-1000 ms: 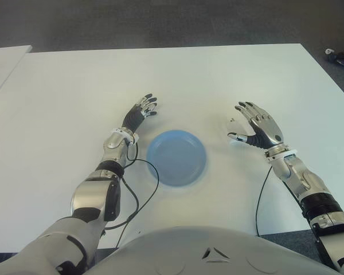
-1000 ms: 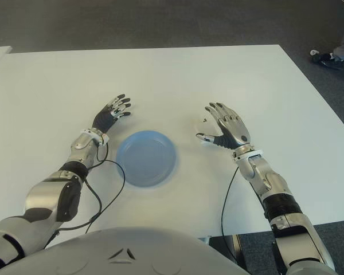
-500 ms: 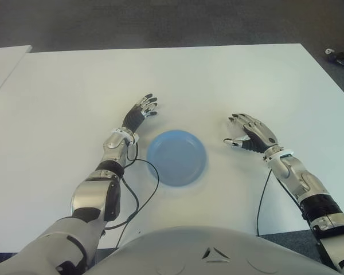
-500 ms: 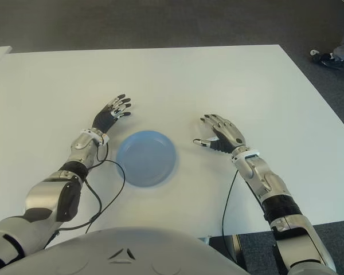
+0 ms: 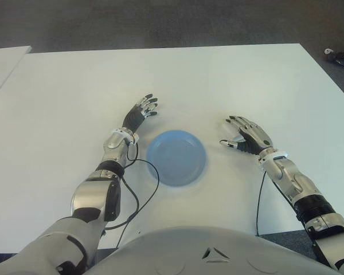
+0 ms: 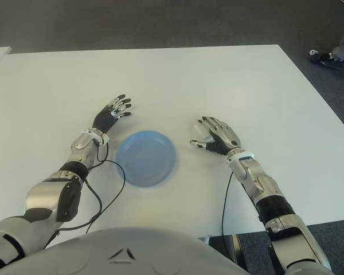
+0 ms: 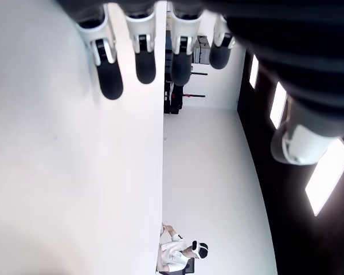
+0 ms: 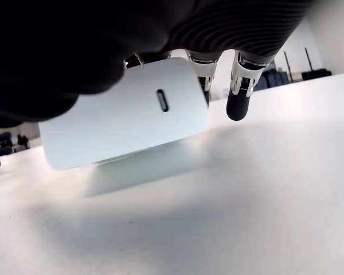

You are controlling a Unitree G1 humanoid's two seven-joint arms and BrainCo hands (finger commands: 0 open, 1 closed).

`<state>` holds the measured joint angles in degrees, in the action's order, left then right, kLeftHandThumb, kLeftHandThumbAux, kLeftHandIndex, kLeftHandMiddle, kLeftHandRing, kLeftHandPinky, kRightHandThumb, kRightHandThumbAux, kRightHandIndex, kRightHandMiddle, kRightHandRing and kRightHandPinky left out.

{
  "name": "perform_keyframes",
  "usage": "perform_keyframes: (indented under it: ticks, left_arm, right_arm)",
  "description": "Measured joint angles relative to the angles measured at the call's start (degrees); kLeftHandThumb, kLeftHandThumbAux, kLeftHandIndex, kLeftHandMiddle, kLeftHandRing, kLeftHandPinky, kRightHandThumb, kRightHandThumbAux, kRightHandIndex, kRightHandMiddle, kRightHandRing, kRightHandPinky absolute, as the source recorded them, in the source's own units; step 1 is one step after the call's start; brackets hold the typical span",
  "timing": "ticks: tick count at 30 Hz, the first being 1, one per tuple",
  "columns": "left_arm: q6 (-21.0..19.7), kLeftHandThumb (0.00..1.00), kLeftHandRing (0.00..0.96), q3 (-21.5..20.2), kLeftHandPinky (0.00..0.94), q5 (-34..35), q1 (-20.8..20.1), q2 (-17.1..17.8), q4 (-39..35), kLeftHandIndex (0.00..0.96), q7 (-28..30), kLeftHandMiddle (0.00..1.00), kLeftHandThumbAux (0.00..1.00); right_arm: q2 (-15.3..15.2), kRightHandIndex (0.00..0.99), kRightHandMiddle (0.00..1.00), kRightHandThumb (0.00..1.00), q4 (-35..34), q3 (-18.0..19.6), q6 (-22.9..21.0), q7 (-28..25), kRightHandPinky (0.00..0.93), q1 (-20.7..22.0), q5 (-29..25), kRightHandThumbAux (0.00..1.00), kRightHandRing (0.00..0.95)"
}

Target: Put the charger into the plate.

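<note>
we see a wide white table [image 5: 218, 74] filling most of both eye views, with dark floor beyond its far edge. a second white table [image 5: 3, 60] shows at the far left, apart from the main one. near the middle of the main table sits the blue plate [image 5: 176, 157], with nothing in it.

the left hand [image 5: 141, 112] shows just to the left of the plate and a little farther from the body. its fingers [image 7: 110, 77] are spread straight and hold nothing; the left wrist view shows the fingertips over bare table. a black cable [image 5: 139, 189] loops from the left forearm across the table beside the plate's near-left rim.

the right hand [image 5: 245, 135] shows to the right of the plate, near it but not touching it, palm down and low over the table. in the right wrist view we see the white charger [image 8: 126, 117] directly under this palm, a flat block with a small oval port on its visible face, one edge tilted above the table and casting a shadow. the right fingers [image 8: 239, 91] reach down past it, only loosely curved; we cannot tell whether they clasp the charger. it is not in the plate.
</note>
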<state>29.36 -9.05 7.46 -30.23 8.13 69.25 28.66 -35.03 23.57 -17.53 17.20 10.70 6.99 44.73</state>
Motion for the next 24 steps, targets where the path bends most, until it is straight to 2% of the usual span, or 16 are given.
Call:
perform_keyframes:
  ticks: [8, 24]
  left_arm:
    - [-0.14, 0.006, 0.135, -0.04, 0.152, 0.15, 0.00, -0.05, -0.15, 0.088, 0.17, 0.143, 0.499]
    - [-0.28, 0.010, 0.149, -0.65, 0.162, 0.47, 0.12, -0.07, -0.24, 0.091, 0.91, 0.157, 0.483]
  right_arm:
    - [0.35, 0.000, 0.000, 0.321, 3.73, -1.51, 0.18, 0.95, 0.000, 2.09, 0.05, 0.102, 0.000]
    - [2.26, 0.000, 0.000, 0.288, 29.00, -5.87, 11.21, 11.21, 0.000, 15.51, -0.18, 0.131, 0.000]
